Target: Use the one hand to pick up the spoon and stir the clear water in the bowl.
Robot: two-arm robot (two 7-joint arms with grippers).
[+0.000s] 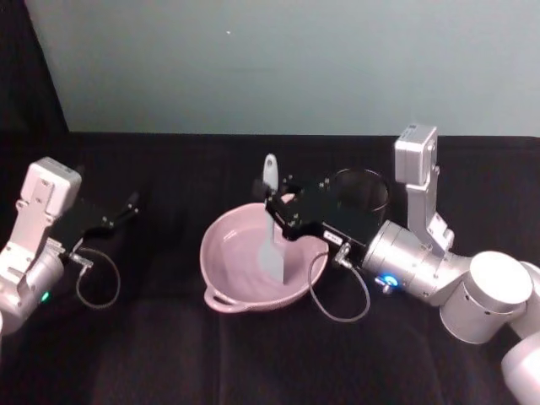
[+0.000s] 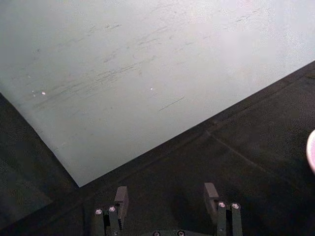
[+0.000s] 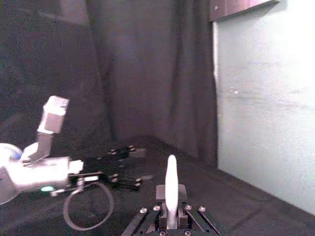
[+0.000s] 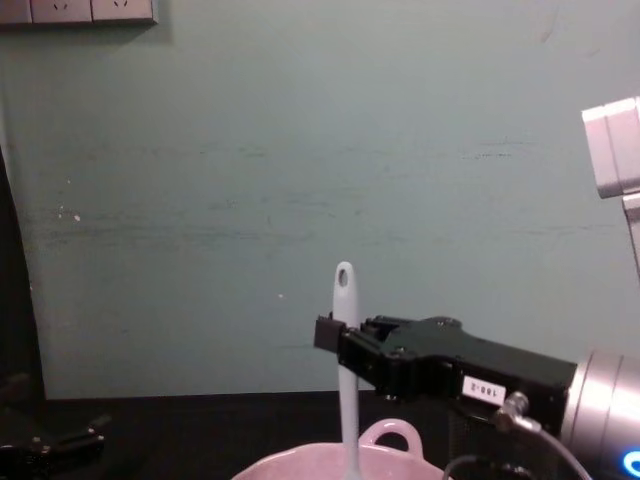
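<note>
The right tool (image 1: 272, 207) reaches in from the right on its silver wrist (image 1: 405, 257), the arm bent low, its fingers clamped on the spoon (image 1: 271, 246) handle (held upright). The left tool (image 1: 126, 205) sits parked at the far left, pointing forward, its fingers (image 2: 121, 196) spread apart.
</note>
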